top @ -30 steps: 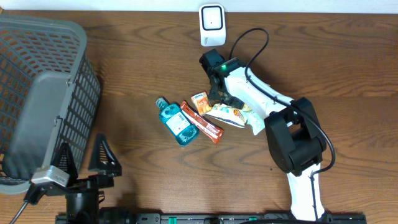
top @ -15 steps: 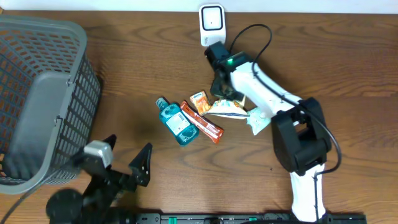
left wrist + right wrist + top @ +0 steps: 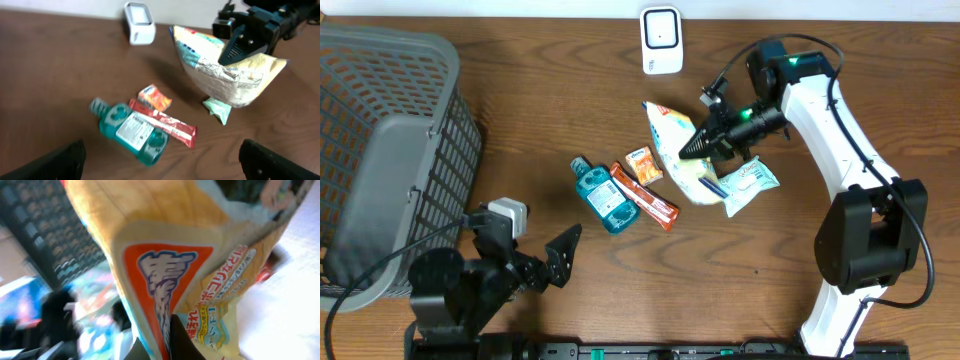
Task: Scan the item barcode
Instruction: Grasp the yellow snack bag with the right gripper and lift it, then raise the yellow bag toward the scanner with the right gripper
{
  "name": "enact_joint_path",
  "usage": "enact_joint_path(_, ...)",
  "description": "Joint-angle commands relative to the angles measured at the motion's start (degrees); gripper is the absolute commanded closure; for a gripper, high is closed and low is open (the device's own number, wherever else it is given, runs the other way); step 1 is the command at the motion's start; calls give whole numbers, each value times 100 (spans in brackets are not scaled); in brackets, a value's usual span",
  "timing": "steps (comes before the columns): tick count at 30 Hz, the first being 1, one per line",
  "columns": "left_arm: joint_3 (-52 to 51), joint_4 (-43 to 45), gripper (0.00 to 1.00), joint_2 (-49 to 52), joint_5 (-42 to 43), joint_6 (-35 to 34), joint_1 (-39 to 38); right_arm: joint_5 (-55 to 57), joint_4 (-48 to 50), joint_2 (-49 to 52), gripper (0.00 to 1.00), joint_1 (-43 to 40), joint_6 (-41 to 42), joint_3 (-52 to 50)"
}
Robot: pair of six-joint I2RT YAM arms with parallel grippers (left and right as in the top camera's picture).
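Pick-up looks done, scan not done.

The right gripper (image 3: 695,145) has its jaws pressed together on the snack bag (image 3: 672,135), pinching it at one side. The left wrist view shows the bag hanging clear of the table (image 3: 540,90) with a shadow under it, so I judge it is off the surface. The bag sits in mid-table, toward the far edge. It is near the scanner (image 3: 661,40) but apart from it, and lies nearer the robot.

The scanner stands at the middle of the far edge, with nothing in front of its face yet. The bag's printed back panel faces the left wrist camera. I cannot make out a barcode or tell which side it is on.

What I judge is left:
- carry the bag over to the scanner
- turn the code side toward it
- hold there for the read

The left gripper (image 3: 165,162) has its jaws spread wide and holds nothing. It is raised near the front edge, left of centre.

Other items lie untouched in mid-table:
- teal bottle (image 3: 603,197)
- orange bar wrapper (image 3: 645,198), touching the bottle's side
- small orange sachet (image 3: 643,165), just beside the wrapper
- pale green packet (image 3: 752,183), under or just beside the hanging bag, cannot tell which

The grey basket (image 3: 380,150) is at the left edge. Its contents are not clear from these views.
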Motion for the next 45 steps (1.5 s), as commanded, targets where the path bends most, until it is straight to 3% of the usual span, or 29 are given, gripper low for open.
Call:
enact_joint_path(1,-2,66,2,-385,337,538,13,-1272,-590,-66,99,-68,-925,55)
enact_joint_path(7,-4,-13,2,-1220,321,876,13,-1471,-1080,-66,99,-70,-1102,55)
enact_joint_path(15,-120,-269,2,-1985,35,710,13,-1471,-1543,-66,99,-70,-1047,55)
enact_joint_path(19,-404,-96,2,-2100,-933,-24,13,-1449,-1631,-68,99,-66,81,46)
enact_joint_path(28,-1910,1486,2,-2100,-1010,-962,13,-1060,-1631,-68,98,9,2804,46)
enact_joint_path(38,-2227,1746,2,-2100,-1012,-1067,13,-1058,-1631,-68,99,122,3165,46)
enact_joint_path(45,-2227,1368,2,-2079,-1012,-1067,13,-1060,-1631,-68,98,122,3169,46)
